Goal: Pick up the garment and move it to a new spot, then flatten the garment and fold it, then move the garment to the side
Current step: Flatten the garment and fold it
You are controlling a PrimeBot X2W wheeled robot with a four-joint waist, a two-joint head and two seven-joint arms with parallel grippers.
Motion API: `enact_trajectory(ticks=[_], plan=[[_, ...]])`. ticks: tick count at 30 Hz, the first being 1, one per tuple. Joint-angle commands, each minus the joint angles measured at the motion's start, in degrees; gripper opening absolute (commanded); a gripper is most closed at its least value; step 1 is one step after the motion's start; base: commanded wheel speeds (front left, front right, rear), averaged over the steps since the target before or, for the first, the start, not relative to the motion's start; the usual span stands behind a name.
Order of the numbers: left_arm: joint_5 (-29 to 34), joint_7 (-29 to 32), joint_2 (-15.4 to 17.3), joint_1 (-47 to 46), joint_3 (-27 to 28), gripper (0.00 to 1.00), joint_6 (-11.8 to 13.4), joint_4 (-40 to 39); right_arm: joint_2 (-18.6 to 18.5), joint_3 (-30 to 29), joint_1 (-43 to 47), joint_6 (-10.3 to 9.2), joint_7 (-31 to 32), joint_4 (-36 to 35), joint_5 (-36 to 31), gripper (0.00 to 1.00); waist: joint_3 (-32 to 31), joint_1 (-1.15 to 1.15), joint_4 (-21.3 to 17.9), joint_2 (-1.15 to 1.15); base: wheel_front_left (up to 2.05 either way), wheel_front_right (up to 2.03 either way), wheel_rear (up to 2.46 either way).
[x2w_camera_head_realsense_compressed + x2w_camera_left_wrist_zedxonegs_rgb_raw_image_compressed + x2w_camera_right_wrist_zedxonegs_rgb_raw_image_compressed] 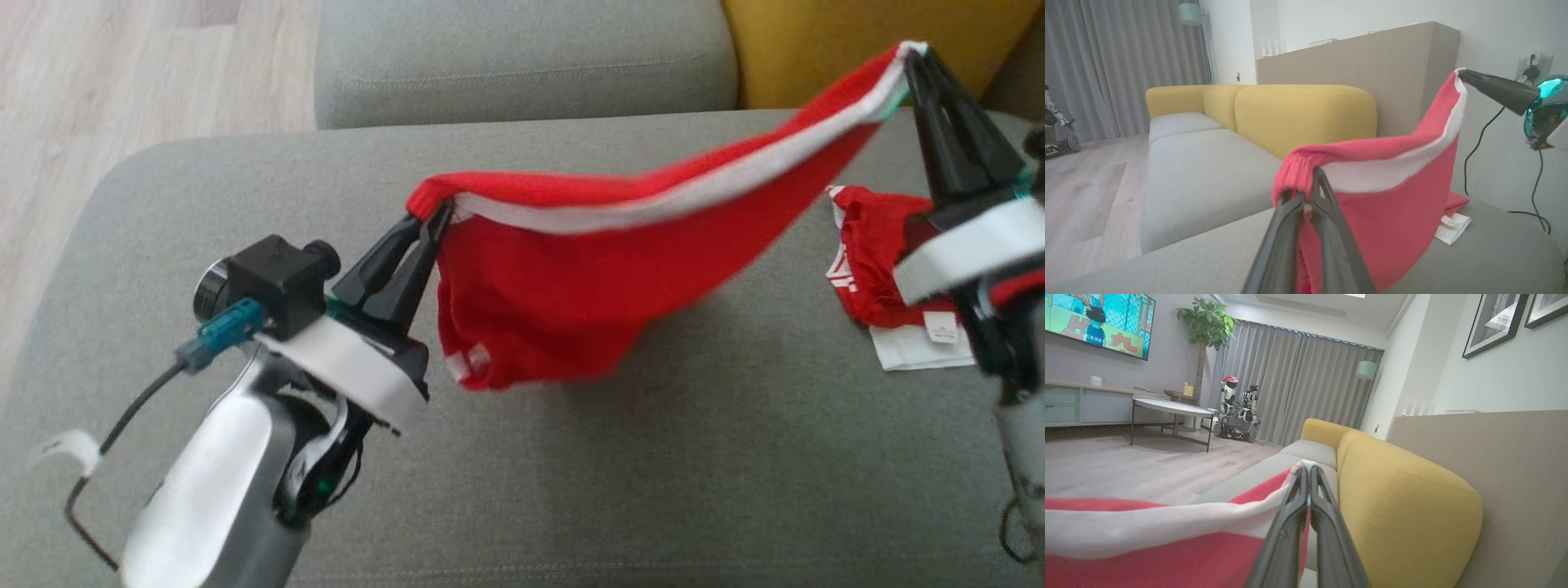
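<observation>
Nearest me, left gripper [430, 214] is clamped on one corner of the red garment [555, 302], which hangs w/ white trim above the grey sofa seat [571, 490]. Farther off, right gripper [913, 55] pinches the other end. Risk, imo: thin hem slips out, or sag drags second red cloth [869, 253].

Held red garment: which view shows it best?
Head view: the whole garment hangs stretched between the left gripper and right gripper. Left wrist view shows most of it, bottom cut off; right wrist view catches its striped top edge.
</observation>
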Motion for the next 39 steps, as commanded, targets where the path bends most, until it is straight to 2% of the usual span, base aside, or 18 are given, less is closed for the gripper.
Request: enact_trajectory(ticks=[1,6,10,14,18,21,23,26,29,34,39], plan=[[-0.7,1.8,1.9,-1.8,2.5,0.0,0.9,-5.0,-0.9,-0.8,0.6,0.37,2.4,-4.6,-0.9,0.0,-0.3,0.0,-0.4,0.0,0.0,0.0,0.0],[-2.6,7.9,4.0,-0.4,4.0,0.0,2.8,-15.0,-1.2,-4.1,3.3,0.37,10.7,-14.9,-2.4,0.0,0.1,0.0,-0.9,0.0,0.0,0.0,0.0],[-4.3,11.8,5.3,-3.1,5.0,0.0,2.3,-17.9,-1.7,-4.2,2.3,0.37,16.3,-18.4,-1.1,0.0,2.3,0.0,-1.1,0.0,0.0,0.0,0.0],[-5.2,14.7,5.7,-10.8,5.3,0.0,0.8,-15.1,-2.7,-2.2,-4.5,0.37,19.3,-17.3,2.4,0.0,8.1,0.0,-1.2,0.0,0.0,0.0,0.0],[-5.6,15.6,5.6,-22.6,6.3,0.0,-0.7,-7.2,-2.7,1.4,-16.4,0.37,20.0,-11.0,7.1,0.0,15.4,0.0,-2.0,0.0,0.0,0.0,0.0],[-4.1,14.1,5.9,-33.1,6.3,0.0,-1.7,0.3,-3.2,5.1,-27.6,0.37,17.6,-3.4,7.0,0.0,20.4,0.0,-2.6,0.0,0.0,0.0,0.0],[-2.7,11.8,5.7,-40.0,6.4,0.0,-2.0,5.7,-2.7,5.9,-35.1,0.37,13.8,2.5,5.7,0.0,22.7,0.0,-2.8,0.0,0.0,0.0,0.0],[-0.1,6.1,5.2,-48.7,6.8,0.0,-2.2,13.8,-0.1,4.8,-44.5,0.37,6.4,11.5,2.9,0.0,24.5,0.0,-3.0,0.0,0.0,0.0,0.0],[2.4,-0.6,4.3,-54.6,7.5,0.0,-1.3,21.1,3.0,2.1,-50.6,0.37,-1.5,19.4,-0.5,0.0,25.5,0.0,-3.0,0.0,0.0,0.0,0.0],[4.7,-9.9,2.4,-57.1,6.5,0.0,-0.7,30.3,7.5,0.0,-51.6,0.37,-11.1,29.0,-4.1,0.0,25.6,0.0,-2.5,0.0,0.0,0.0,0.0],[5.0,-13.4,1.2,-52.9,2.5,0.0,-2.0,37.2,9.5,3.0,-45.6,0.37,-14.5,36.3,-3.9,0.0,25.1,0.0,-1.9,0.0,0.0,0.0,0.0]])
